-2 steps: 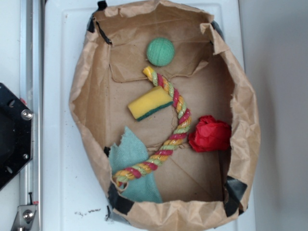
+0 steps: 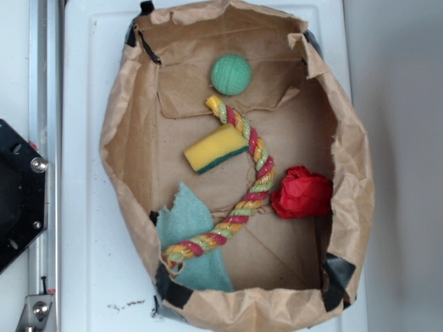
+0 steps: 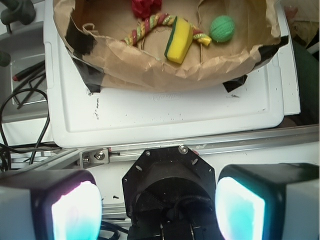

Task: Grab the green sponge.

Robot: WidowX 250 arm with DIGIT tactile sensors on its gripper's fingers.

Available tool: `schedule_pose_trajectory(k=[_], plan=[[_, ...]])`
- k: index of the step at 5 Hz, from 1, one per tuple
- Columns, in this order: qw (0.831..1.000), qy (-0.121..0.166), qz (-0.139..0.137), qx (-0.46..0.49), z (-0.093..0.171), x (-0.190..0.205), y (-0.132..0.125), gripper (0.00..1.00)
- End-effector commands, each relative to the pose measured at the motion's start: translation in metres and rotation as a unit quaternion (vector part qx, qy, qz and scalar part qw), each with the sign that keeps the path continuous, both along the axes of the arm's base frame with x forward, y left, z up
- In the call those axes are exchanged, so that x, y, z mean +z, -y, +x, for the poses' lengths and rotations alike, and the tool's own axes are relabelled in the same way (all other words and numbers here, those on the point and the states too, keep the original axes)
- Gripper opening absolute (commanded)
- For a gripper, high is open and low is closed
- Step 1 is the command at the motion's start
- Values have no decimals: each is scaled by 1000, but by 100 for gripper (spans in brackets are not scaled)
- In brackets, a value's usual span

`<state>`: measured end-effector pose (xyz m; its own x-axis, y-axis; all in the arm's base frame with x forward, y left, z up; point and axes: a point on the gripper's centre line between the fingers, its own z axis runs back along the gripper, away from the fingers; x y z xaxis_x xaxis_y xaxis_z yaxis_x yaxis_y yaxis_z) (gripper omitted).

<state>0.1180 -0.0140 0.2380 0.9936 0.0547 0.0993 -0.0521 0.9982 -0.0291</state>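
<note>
claw [image 3: 159, 205] spread, outside bag [image 2: 121, 138] rim | green sponge [image 2: 215, 149] mid-bag, touching rope [image 2: 252, 176]

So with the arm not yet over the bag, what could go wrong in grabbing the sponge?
The yellow foam sponge with a dark green scouring edge touches the striped braided rope toy, so closing fingers might catch the rope as well. The round green textured ball and the teal cloth are also green and could be mistaken for the target. The crumpled brown paper bag wall stands high and could snag the descent.
</note>
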Motion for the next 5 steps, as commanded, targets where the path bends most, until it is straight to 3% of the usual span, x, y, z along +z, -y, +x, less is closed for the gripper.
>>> schedule_pose_trajectory(k=[1,2,3,4,5], plan=[[997,59,2,42,85,8,-43,100],[997,68,-1,32,112,-13,-59,100],[994,107,-12,20,124,-41,-75,100],[992,127,-14,23,135,-62,-74,100],[992,127,-14,23,135,-62,-74,100]])
